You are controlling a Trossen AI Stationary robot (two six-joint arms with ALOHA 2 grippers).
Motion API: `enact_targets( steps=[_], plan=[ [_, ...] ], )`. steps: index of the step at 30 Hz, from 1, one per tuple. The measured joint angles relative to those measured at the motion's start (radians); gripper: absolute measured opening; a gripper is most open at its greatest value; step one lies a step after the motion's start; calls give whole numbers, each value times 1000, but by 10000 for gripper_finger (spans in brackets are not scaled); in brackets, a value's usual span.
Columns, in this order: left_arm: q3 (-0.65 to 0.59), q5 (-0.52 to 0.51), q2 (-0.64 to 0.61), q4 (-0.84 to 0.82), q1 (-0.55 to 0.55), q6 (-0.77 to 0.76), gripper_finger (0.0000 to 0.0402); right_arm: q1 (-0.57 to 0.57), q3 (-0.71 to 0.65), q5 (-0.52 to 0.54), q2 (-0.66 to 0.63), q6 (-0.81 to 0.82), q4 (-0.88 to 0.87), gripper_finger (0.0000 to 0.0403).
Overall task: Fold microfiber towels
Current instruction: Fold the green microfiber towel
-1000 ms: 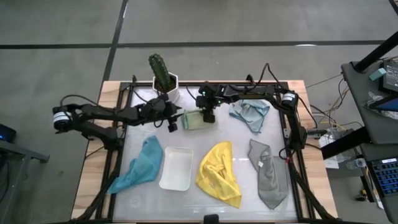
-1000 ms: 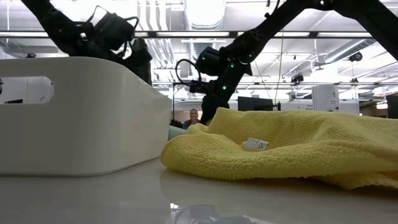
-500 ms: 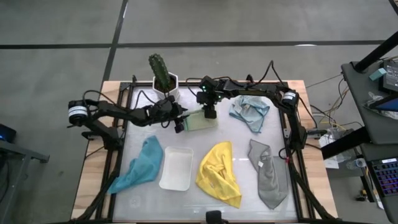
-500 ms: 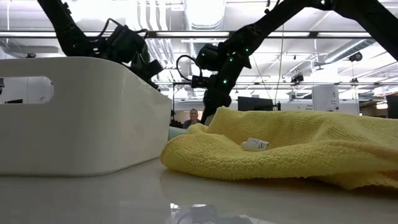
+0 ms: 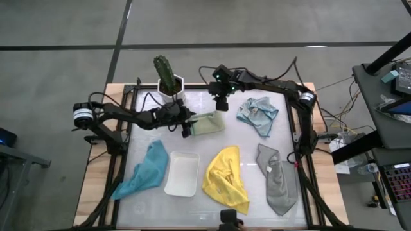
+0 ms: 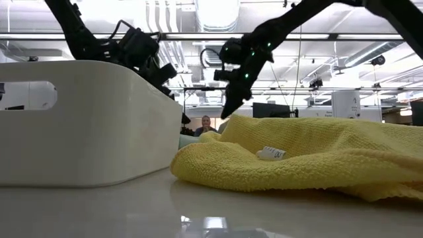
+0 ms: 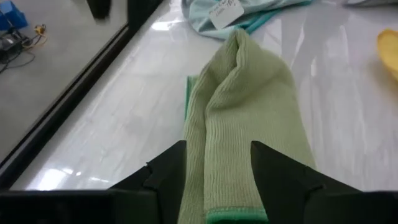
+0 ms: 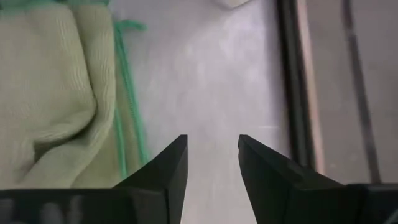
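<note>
You had just lifted the right gripper (image 5: 221, 106) off the pale green towel (image 5: 208, 123), its fingers apart and empty, leaving the half-folded cloth at the table's back between the left gripper's (image 5: 188, 129) fingers.

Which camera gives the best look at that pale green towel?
The left wrist view: the pale green towel lies in the middle of it, its near end between the jaws. The high view shows it small, the right wrist view only an edge; the low view hides it.
</note>
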Motion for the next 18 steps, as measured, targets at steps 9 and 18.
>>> enact_targets(
  steps=[9,18],
  plan=[
    [0,-4,56,-2,7,5,185,39,-15,-278,-54,36,-110,127],
    [-5,30,57,-2,32,11,176,108,-78,-260,-55,69,-104,120]
  ],
)
